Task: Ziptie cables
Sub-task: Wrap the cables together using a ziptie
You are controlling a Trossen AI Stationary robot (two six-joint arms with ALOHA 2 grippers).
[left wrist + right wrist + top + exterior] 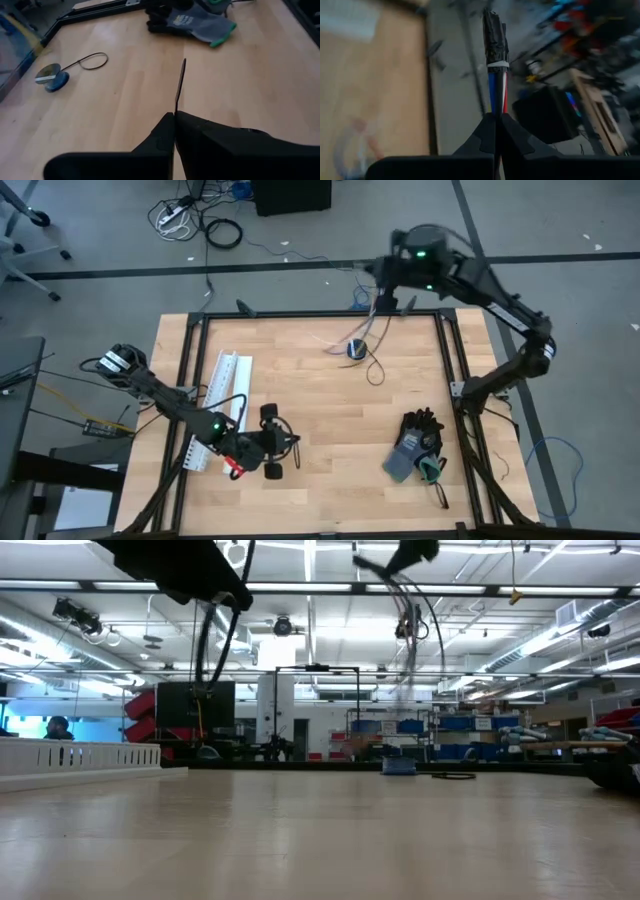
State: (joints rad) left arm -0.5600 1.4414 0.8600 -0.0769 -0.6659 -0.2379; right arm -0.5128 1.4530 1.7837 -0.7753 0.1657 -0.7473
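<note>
Grey floor (90, 230) around the wooden bench (320, 410), ceiling strip lights (310, 585), blue bins on shelving (455, 725), tangled floor cords (195, 220)

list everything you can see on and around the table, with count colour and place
cables: one bundle, blue, white and red showing, black tape at its end, clamped in the right gripper above the table's far edge
ziptie: one, black, sticking out of the left gripper
slotted channel: one, white, left side of the table
work gloves: a pair, grey and black with green cuffs, near right of the table
blue disc with cord: one, far middle of the table
table: one, light wood, black frame
left gripper: shut on the ziptie, near left of the table
right gripper: shut on the cables, raised over the far edge
</note>
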